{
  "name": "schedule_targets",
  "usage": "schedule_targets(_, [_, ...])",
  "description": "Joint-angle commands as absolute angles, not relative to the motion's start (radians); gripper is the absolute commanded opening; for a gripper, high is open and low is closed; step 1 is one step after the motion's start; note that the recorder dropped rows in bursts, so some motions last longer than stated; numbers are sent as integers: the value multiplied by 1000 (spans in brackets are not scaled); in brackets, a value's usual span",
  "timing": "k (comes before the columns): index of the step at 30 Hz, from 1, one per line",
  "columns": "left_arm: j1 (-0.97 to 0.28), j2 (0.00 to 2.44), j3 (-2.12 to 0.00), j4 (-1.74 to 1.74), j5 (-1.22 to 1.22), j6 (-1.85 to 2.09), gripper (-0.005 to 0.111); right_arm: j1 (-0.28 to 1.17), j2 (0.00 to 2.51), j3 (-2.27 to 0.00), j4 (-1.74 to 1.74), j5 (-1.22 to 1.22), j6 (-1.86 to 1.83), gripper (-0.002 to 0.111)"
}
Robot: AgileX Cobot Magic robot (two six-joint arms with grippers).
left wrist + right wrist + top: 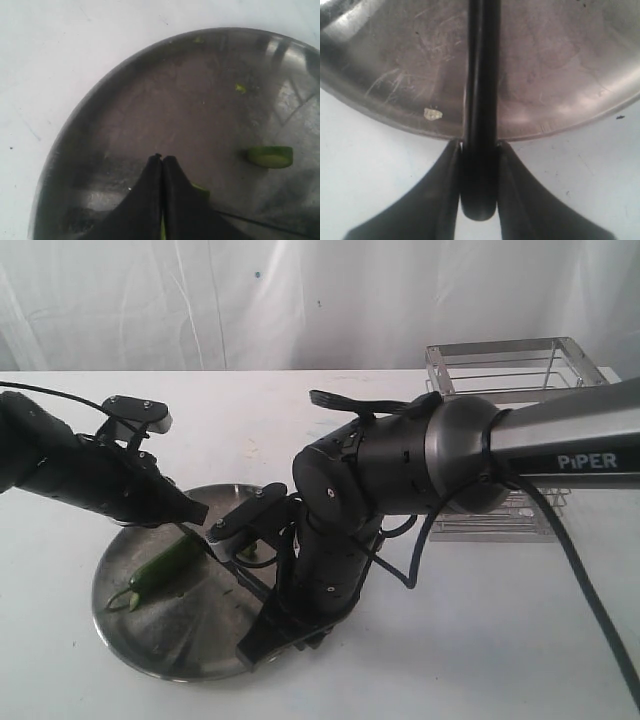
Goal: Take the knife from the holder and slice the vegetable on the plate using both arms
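The green vegetable (165, 565) lies on the left half of the steel plate (130, 640), stem end toward the near rim. My left gripper (195, 512) is shut, its tip down at the pod's far end. In the left wrist view the fingers (150, 200) meet over the plate (175, 100), green pod (201, 190) shows just beside and under them, and a cut slice (270, 156) lies apart. My right gripper (275, 635) at the plate's near rim is shut on the knife (245, 583). The black handle (481, 100) sits between the right gripper's (480, 145) fingers, running over the plate (560, 75). The blade angles toward the pod.
The wire holder (520, 365) stands at the back right, partly hidden behind the silver PIPER arm section (570, 445). A black cable (590, 600) hangs across the table on the right. Small green scraps (241, 88) dot the plate. White cloth hangs behind the table.
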State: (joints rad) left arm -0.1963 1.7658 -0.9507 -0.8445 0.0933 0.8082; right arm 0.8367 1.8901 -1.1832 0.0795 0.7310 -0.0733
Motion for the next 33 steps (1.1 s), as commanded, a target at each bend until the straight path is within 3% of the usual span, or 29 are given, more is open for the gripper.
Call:
schedule_targets(1, [-203, 1808, -931, -856, 122, 803, 0, 837, 1891, -1188, 78, 733, -75, 0])
schedule_targets(17, [-203, 1876, -920, -856, 120, 803, 0, 837, 1907, -1203, 61, 761, -87, 0])
schedule_targets(33, [-203, 1877, -920, -856, 136, 805, 0, 837, 1891, -1271, -214, 822, -125, 0])
